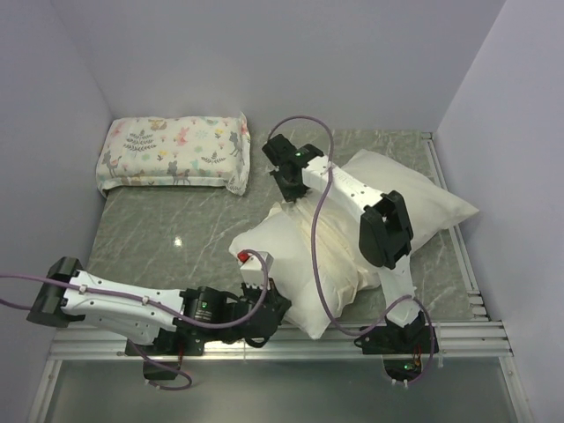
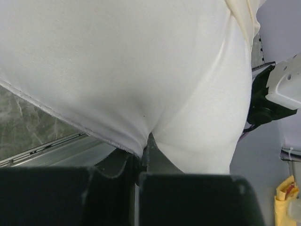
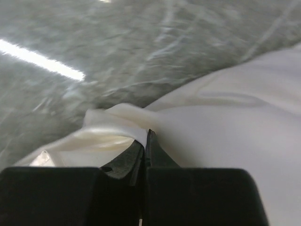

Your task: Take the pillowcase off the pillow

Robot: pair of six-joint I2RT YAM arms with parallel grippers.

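Two arms are at work on the pillow (image 1: 425,199), which lies slantwise on the grey marbled table (image 1: 167,231).

1. Nearest: metal rails (image 1: 458,337) run along the table edge, and the near corner of the pillow reaches them.
2. Left gripper (image 1: 270,305): stationed at the pillow's near-left edge. In the left wrist view the jaws are closed, with a pinch of plain white fabric caught between the fingertips (image 2: 151,147). A piped seam runs away to the left of the pinch. On colour, the fabric reads as the pillow (image 2: 141,70) itself. A strip of yellower cloth shows at the upper right of that view.
3. Pillowcase (image 1: 344,261): cream, faintly shiny and wrinkled. It covers the middle and far-right part of the pillow. The pillow's near-left end stands out of it, bare and whiter.
4. Right gripper (image 1: 286,187): reaches over the pillow to the far-left edge of the cream cloth. In the right wrist view the jaws are closed tight on a bunched fold of the pillowcase (image 3: 110,128), the fold sitting just off the table surface. Paler fabric spreads to the right of the grip; whether that is case or pillow cannot be told from this view.
5. Farthest: a small animal-print pillow (image 1: 173,152) lies well apart from the big pillow, beyond it to the far left, against the back wall.
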